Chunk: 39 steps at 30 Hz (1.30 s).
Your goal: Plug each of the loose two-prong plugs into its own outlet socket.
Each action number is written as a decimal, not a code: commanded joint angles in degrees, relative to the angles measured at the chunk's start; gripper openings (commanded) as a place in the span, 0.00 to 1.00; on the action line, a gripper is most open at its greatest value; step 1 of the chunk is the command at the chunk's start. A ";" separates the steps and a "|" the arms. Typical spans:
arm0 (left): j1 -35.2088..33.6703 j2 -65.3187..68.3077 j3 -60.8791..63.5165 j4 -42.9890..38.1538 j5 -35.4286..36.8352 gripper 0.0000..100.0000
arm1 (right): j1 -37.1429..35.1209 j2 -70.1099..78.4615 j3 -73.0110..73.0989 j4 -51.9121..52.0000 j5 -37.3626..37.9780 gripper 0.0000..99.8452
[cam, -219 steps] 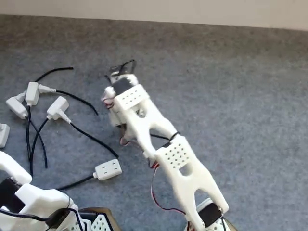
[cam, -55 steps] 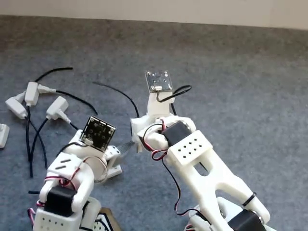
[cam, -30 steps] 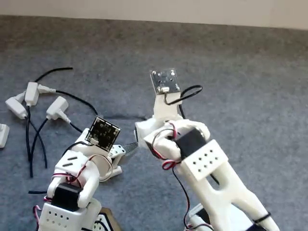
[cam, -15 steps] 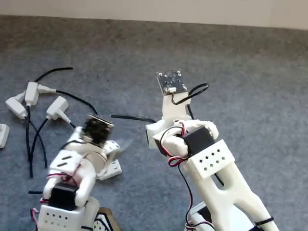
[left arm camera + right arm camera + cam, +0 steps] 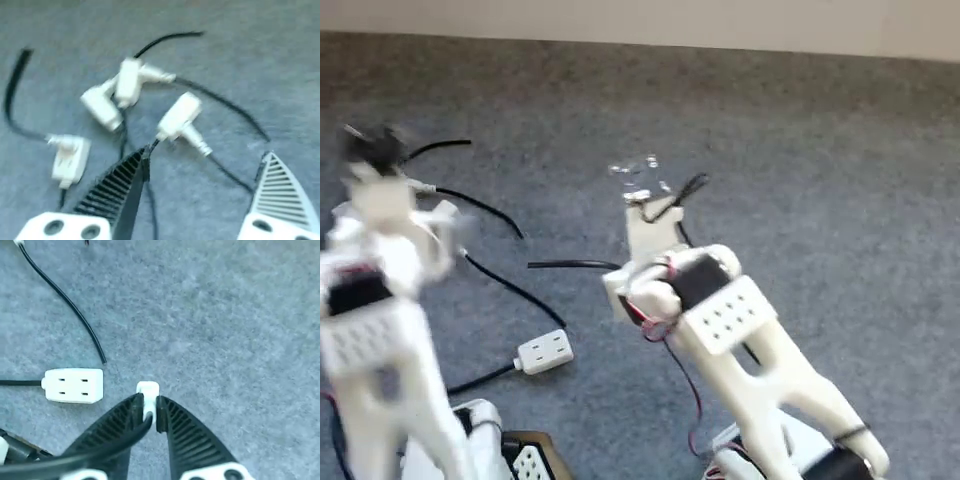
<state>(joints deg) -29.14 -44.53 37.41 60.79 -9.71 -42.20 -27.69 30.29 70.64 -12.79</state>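
Looking down, we see the socket (image 5: 544, 352) lower left of centre on the carpet (image 5: 820, 180). Left wrist view: our left gripper (image 5: 207, 152) gapes wide, empty, above four plugs (image 5: 180, 117). Right wrist view: our right gripper (image 5: 148, 402) pinches a plug (image 5: 147, 389) near the socket.

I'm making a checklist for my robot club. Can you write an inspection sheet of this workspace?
Surface: grey carpet, flat.
Job's things: white outlet, its slots free; one plug held; four white cord ends lying together, plugs or sockets, cannot tell.
Clutter: nothing seen.
Grippers: left pincer open, above the cord ends; right pincer shut on the plug, near the outlet.
Cables: black cables trail across the carpet; one runs to the outlet.
Surroundings: pale wall along the far edge.
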 commanded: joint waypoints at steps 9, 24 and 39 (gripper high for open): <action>-31.08 51.56 -50.24 6.59 -0.44 0.34 | -9.98 10.07 -12.79 1.45 -8.53 0.01; -37.23 76.26 -70.46 6.68 -0.53 0.34 | -13.76 16.48 -11.82 -2.33 -10.29 0.01; -38.20 77.14 -70.99 6.68 -0.53 0.34 | -14.73 17.80 -11.38 -4.26 -9.85 0.01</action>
<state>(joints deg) -66.77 33.63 -31.08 67.03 -9.71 -58.46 -9.67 20.26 67.12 -22.37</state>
